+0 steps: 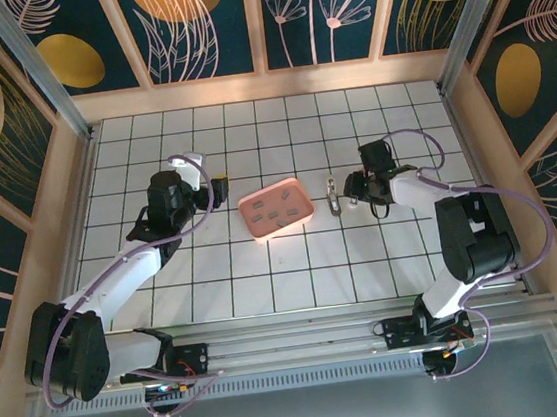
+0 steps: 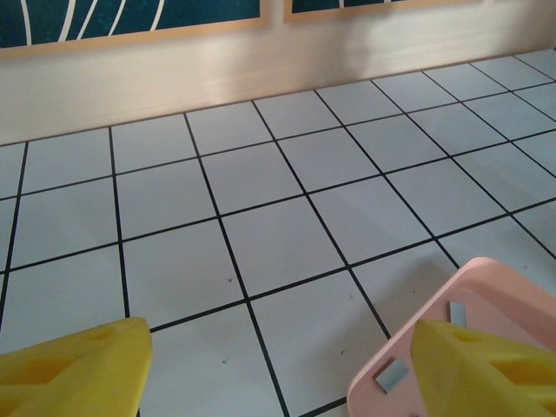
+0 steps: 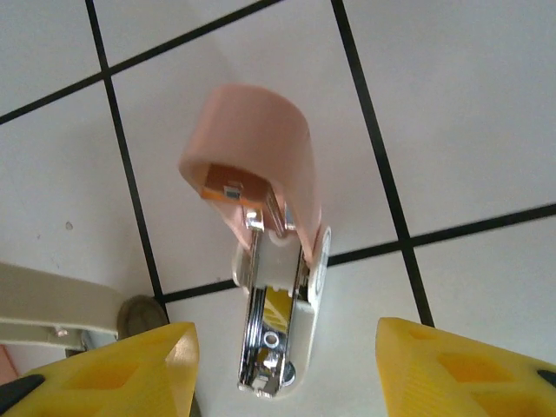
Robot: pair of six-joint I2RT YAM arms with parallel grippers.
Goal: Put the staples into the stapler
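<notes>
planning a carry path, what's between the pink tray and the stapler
Nothing. In the top view, the strip of white tiled table between the pink tray and the stapler is bare.

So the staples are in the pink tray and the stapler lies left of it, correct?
No: the stapler lies to the right of the pink tray, as the top external view shows. The staples are indeed in the tray.

On the table (image 1: 265,270), the tray (image 1: 250,211) sits in the middle with the staples (image 1: 278,220) in it; the stapler (image 1: 333,196) lies just to its right.
</notes>
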